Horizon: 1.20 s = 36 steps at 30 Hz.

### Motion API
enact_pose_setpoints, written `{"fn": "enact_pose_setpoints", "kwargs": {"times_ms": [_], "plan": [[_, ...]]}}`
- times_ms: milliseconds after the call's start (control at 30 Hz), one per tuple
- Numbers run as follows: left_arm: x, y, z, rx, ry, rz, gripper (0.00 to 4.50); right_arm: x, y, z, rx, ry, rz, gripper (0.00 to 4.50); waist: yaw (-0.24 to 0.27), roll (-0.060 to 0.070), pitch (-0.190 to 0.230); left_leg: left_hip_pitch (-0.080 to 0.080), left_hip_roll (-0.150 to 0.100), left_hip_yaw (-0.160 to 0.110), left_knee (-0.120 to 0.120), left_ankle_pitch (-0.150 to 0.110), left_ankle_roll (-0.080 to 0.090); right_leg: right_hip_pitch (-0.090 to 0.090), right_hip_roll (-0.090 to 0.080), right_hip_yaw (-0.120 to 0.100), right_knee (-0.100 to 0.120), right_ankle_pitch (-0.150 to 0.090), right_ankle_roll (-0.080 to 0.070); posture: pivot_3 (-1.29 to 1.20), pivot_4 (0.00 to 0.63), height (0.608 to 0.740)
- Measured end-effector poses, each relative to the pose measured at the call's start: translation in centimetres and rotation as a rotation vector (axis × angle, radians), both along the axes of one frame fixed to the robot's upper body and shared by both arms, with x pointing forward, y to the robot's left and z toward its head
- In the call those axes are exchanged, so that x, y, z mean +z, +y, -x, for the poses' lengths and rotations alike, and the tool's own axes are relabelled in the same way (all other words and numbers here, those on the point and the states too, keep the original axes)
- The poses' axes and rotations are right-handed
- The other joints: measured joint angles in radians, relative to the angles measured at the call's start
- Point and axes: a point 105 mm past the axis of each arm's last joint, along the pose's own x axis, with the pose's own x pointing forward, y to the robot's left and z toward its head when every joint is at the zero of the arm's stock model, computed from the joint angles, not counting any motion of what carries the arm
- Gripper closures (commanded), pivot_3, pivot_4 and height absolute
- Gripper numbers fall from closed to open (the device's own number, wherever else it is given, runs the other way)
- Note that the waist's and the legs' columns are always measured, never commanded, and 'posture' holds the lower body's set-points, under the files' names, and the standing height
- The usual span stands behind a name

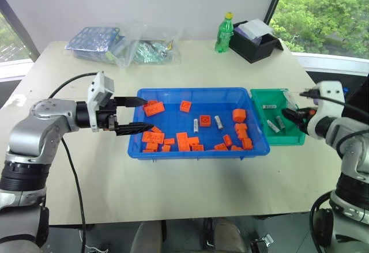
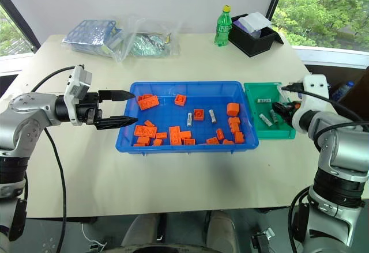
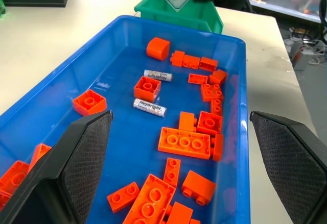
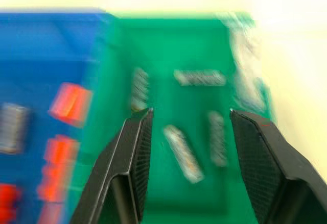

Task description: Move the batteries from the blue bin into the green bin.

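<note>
Picking slim batteries out of loose bricks

Two batteries (image 1: 196,125) lie mid blue bin (image 1: 199,93), ahead of the open left claw (image 1: 128,114); light, rigid, slippery—pinch across the barrel. Right claw (image 1: 291,116) open above green bin (image 1: 262,95).

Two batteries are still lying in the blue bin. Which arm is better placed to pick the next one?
Probably the left. The left gripper is open at the blue bin rim, facing the batteries; the right gripper is over the green bin.
</note>
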Motion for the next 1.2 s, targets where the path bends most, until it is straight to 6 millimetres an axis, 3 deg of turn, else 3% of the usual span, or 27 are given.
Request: {"fn": "enact_pose_setpoints", "kwargs": {"times_ms": [67, 167, 233, 300, 600, 1067, 1133, 1200], "plan": [[0.0, -0.1, 0.2, -0.017, 0.002, -0.003, 0.00, 0.5, 4.5, 0.1, 0.143, -0.012, -0.060, 1.98, -0.004, -0.001, 0.000, 0.000, 0.001, 0.000, -0.001, 0.000, 0.000, 0.000, 0.001, -0.001, 0.000, 0.000, 0.000, 0.00, 0.150, 0.723], [-0.1, -0.4, 0.4, -0.036, 0.004, -0.011, 0.00, -1.5, 10.6, 0.3, 0.314, 0.069, -0.156, 1.98, -0.004, 0.000, 0.000, 0.000, 0.001, -0.002, -0.001, 0.000, 0.001, 0.000, 0.001, -0.002, 0.001, 0.001, -0.001, 0.00, 0.150, 0.723], [-0.1, -0.5, 0.4, -0.042, 0.005, -0.014, 0.00, -2.9, 13.1, 0.2, 0.357, 0.130, -0.206, 1.98, 0.005, 0.001, 0.001, -0.003, 0.000, -0.002, 0.001, 0.000, 0.001, -0.002, 0.000, -0.001, 0.001, 0.001, -0.001, 0.00, 0.150, 0.723], [-0.2, -0.5, 0.4, -0.042, 0.007, -0.016, 0.00, -4.0, 14.4, -0.1, 0.358, 0.185, -0.240, 1.98, 0.006, 0.001, 0.001, -0.006, -0.001, -0.003, 0.004, 0.000, 0.001, -0.002, 0.000, -0.001, 0.001, 0.002, -0.003, 0.00, 0.150, 0.723], [-0.2, -0.8, 0.4, -0.048, -0.004, -0.029, 0.00, -8.2, 17.0, -1.6, 0.295, 0.401, -0.285, 1.98, 0.000, 0.000, 0.000, -0.007, -0.001, -0.003, 0.003, 0.000, 0.001, -0.003, 0.001, -0.001, 0.012, 0.004, -0.003, 0.00, 0.150, 0.723], [-0.2, -1.0, 0.9, -0.032, -0.014, -0.026, 0.00, -9.4, 19.2, -3.7, 0.340, 0.354, -0.230, 1.98, -0.022, 0.000, 0.000, -0.001, -0.001, -0.005, 0.001, 0.000, 0.001, -0.002, 0.001, -0.001, 0.012, 0.001, -0.001, 0.00, 0.150, 0.723], [-0.3, -0.9, 0.9, -0.024, -0.008, -0.025, 0.00, -9.5, 19.3, -3.9, 0.346, 0.343, -0.215, 2.49, -0.021, -0.001, 0.000, 0.000, -0.001, -0.005, 0.001, 0.000, 0.001, -0.002, 0.001, -0.001, 0.012, 0.001, -0.001, 0.00, 0.150, 0.723], [-0.1, -0.8, 0.9, -0.018, -0.010, -0.022, 0.00, -9.7, 19.3, -3.9, 0.347, 0.341, -0.205, 3.32, -0.021, -0.001, -0.001, 0.000, -0.001, -0.005, 0.002, 0.000, 0.001, -0.002, 0.001, -0.001, 0.012, 0.001, -0.001, 0.00, 0.150, 0.723]]}}
